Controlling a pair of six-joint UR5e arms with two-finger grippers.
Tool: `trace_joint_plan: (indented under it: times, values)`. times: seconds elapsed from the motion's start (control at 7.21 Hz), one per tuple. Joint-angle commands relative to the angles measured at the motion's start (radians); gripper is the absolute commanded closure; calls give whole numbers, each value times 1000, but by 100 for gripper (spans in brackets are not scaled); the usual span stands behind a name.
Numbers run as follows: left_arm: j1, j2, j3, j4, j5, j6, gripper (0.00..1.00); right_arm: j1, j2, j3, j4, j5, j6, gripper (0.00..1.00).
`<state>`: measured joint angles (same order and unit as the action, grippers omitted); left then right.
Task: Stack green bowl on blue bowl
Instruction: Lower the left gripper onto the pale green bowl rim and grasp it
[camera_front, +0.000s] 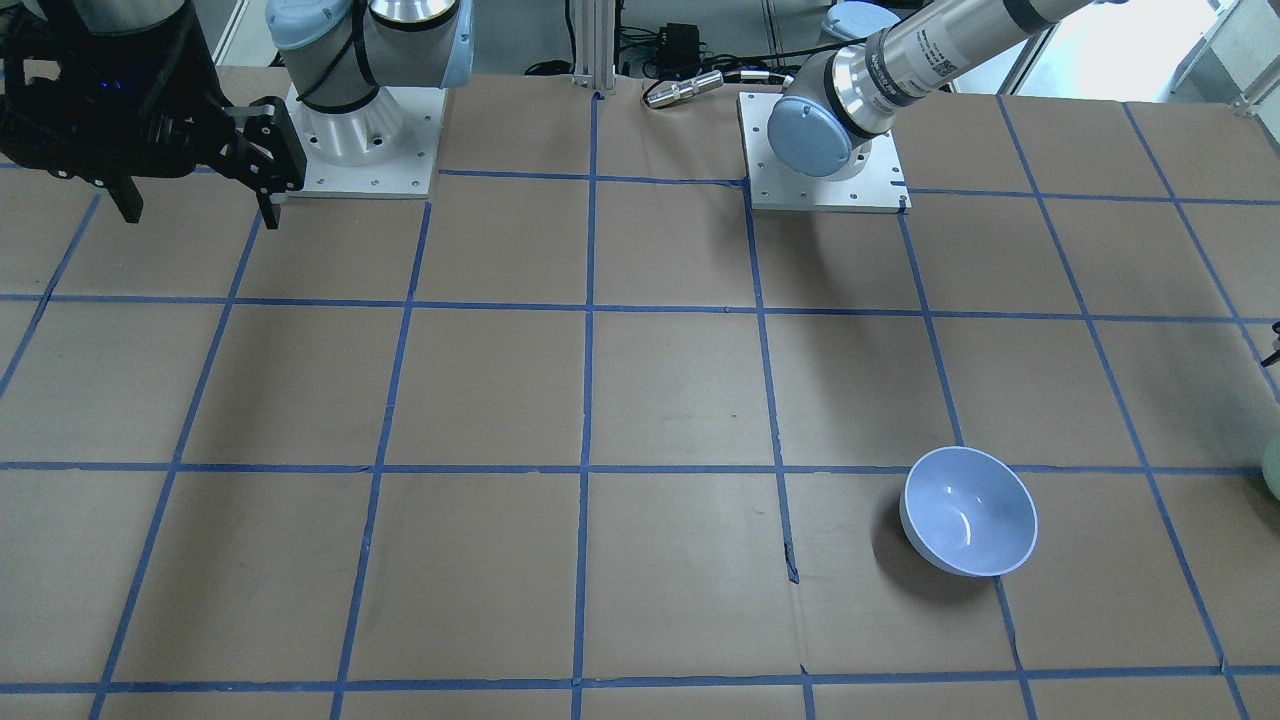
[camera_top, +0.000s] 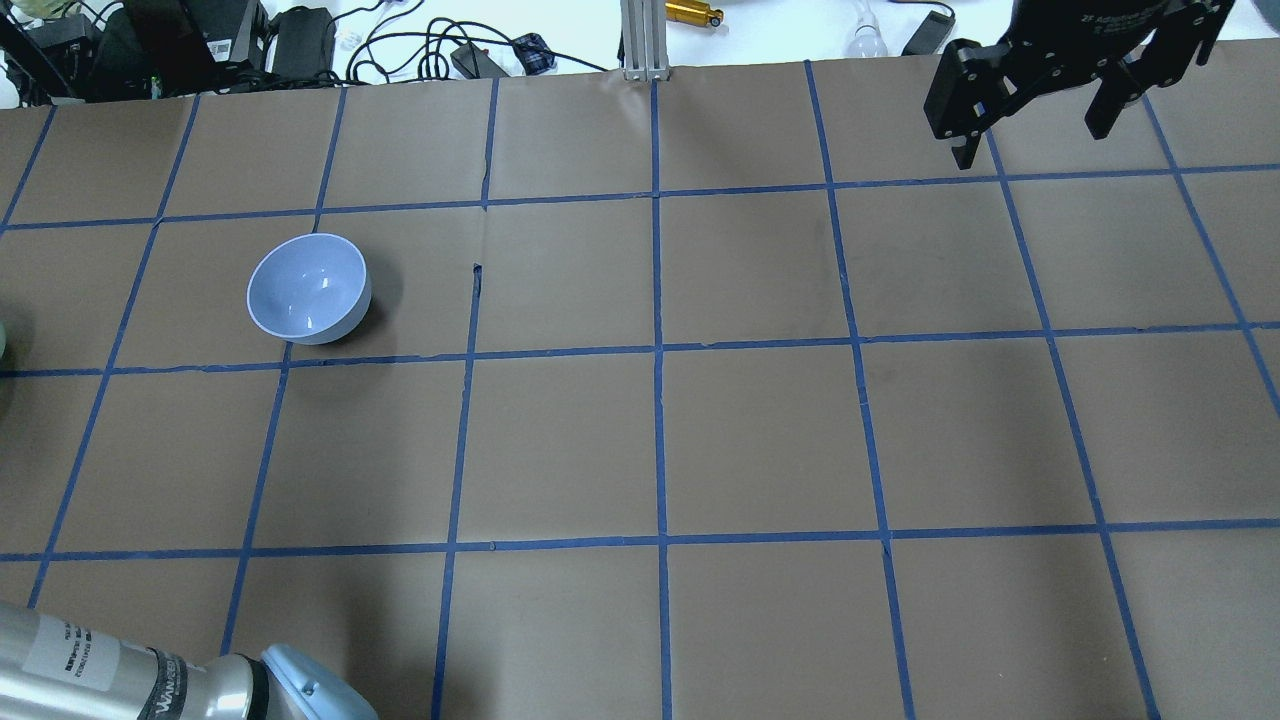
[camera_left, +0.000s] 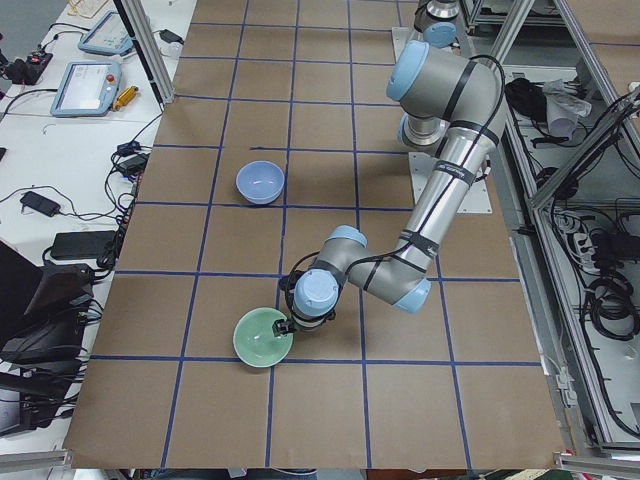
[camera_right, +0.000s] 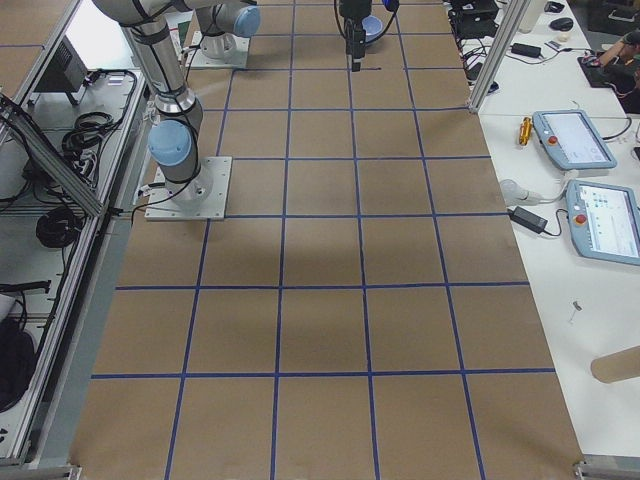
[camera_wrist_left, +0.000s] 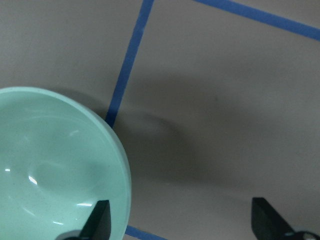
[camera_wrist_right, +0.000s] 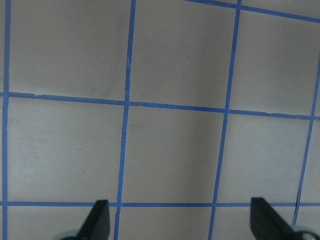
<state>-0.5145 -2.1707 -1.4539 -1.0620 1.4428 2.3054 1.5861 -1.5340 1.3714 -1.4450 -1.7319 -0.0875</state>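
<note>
The green bowl (camera_left: 263, 338), glossy pale mint and smooth, sits upright with its mouth up, lower left of centre in the left-side view. The blue bowl (camera_front: 968, 510), glossy pale periwinkle and similar in size, sits upright at the front view's lower right, well apart from it.

Blue tape lines (camera_top: 659, 440) are crossing the brown table (camera_top: 760, 430); black cables and power bricks (camera_top: 303, 32) are lying beyond its edge, upper left of the overhead view.

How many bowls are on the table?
2. The blue bowl sits alone. The green bowl is apart from it, its rim below the open left gripper.
</note>
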Motion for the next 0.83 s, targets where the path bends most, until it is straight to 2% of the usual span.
trace_joint_plan:
  times: [0.0, 0.69]
  values:
    - [-1, -26, 12, 2, -12, 50, 0, 0, 0, 0, 0, 0, 0, 0]
    - [-7, -55, 10, 46, 7, 34, 4, 0, 0, 0, 0, 0, 0, 0]
